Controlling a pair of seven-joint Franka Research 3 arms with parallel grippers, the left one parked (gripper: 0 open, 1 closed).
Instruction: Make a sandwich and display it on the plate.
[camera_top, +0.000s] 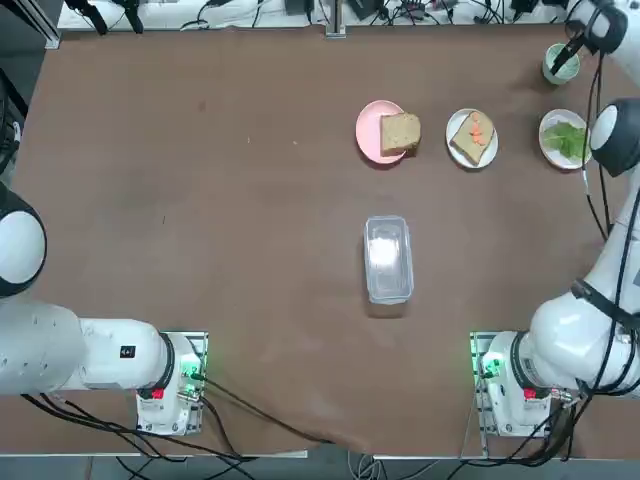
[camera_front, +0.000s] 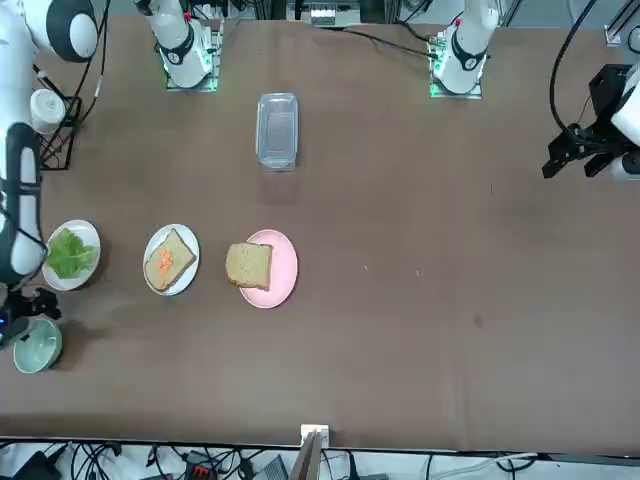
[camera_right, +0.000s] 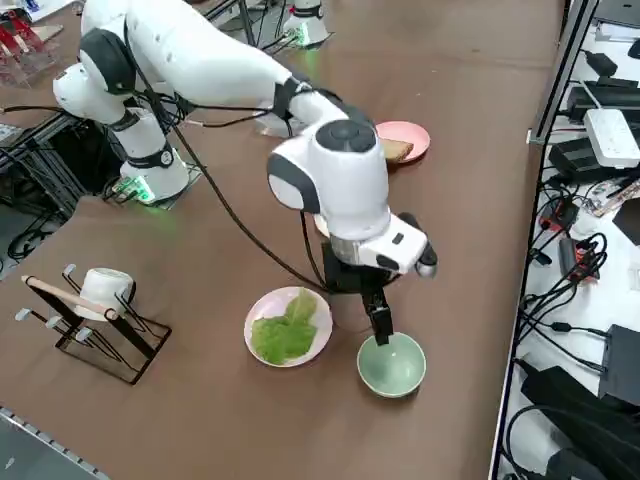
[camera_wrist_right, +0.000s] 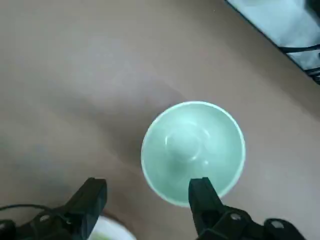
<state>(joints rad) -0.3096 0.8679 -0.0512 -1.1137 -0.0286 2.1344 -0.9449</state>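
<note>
Hovering over the pale green bowl, top view: right gripper at the far right corner; white plate with bread slice and orange bits nearer the robot, lettuce plate closer still.

Right side view: gripper tip at bowl rim.

Right wrist view: fingers spread apart, one over the bowl.

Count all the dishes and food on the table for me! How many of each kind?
Plates: 3 (pink, middle plate, lettuce plate)
Bowls: 1 (green, right end effector open above it)
Bread slices: 2 ()
Lettuce leaves: 1
Clear containers: 1
Total: 8
</note>
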